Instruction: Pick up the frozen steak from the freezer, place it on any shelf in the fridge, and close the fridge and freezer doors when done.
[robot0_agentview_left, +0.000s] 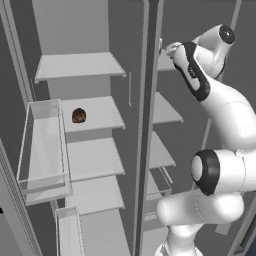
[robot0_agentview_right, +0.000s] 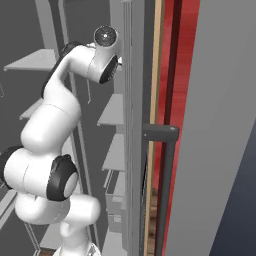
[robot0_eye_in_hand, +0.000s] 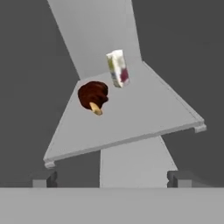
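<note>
Fridge (robot0_agentview_left: 75, 30) open, brown ball (robot0_agentview_left: 79, 115) on wide shelf (robot0_agentview_left: 100, 112). Freezer (robot0_agentview_left: 167, 110) open, arm reaching in. Steak (robot0_eye_in_hand: 92, 96) on freezer shelf (robot0_eye_in_hand: 144, 118) beside carton (robot0_eye_in_hand: 117, 68). Gripper (robot0_eye_in_hand: 112, 178) open, short of steak.

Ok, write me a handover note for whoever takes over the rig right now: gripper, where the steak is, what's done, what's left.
Gripper: open, holding nothing, pointed at the frozen steak from short of the shelf edge.
Steak: lies on a freezer shelf, beside a small carton.
Fridge and freezer: both open. A round brown item sits on one fridge shelf; the fridge shelf below it is bare.
Done: arm reached into the freezer.
Left: grasp the steak, put it on a fridge shelf, close both doors.
</note>
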